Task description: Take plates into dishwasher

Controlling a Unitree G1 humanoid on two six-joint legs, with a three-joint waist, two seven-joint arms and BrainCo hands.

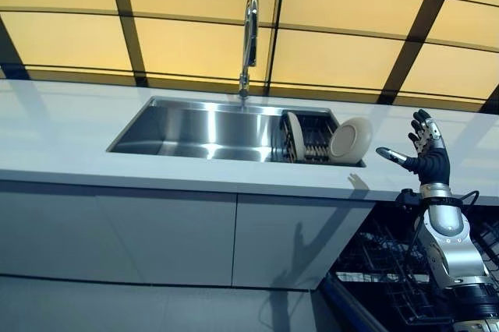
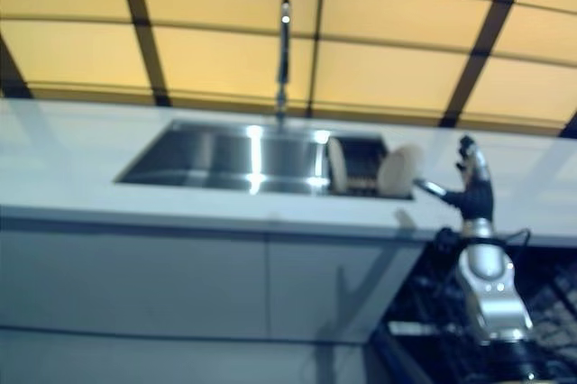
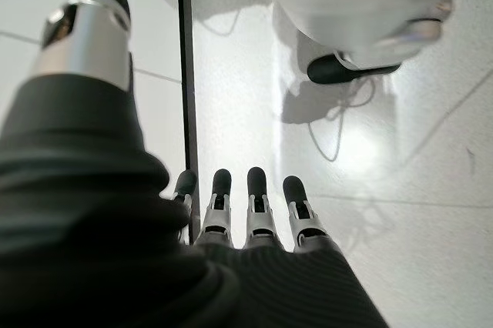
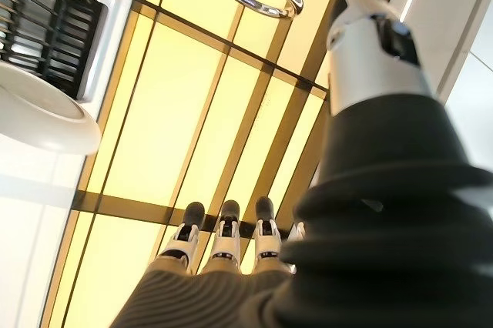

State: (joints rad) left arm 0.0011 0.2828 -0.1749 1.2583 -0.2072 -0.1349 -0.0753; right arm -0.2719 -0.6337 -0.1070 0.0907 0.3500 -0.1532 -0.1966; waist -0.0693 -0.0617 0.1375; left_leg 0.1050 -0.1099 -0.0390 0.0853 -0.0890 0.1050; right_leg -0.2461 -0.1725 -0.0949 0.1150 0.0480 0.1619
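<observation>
Task barely begun: both plates (image 1: 350, 140) sit in the rack (image 1: 310, 139) inside the sink (image 1: 195, 131); right hand (image 1: 425, 156) spread empty beside it, left hand (image 3: 254, 212) relaxed, empty; dishwasher (image 1: 390, 270) open below.

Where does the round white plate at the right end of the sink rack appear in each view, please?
Left eye view: white plate leans at the rack's right end, beside the raised right hand.
Right eye view: same place.
Left wrist view: not in it.
Right wrist view: at one edge.
Shared landmark: the faucet.
</observation>
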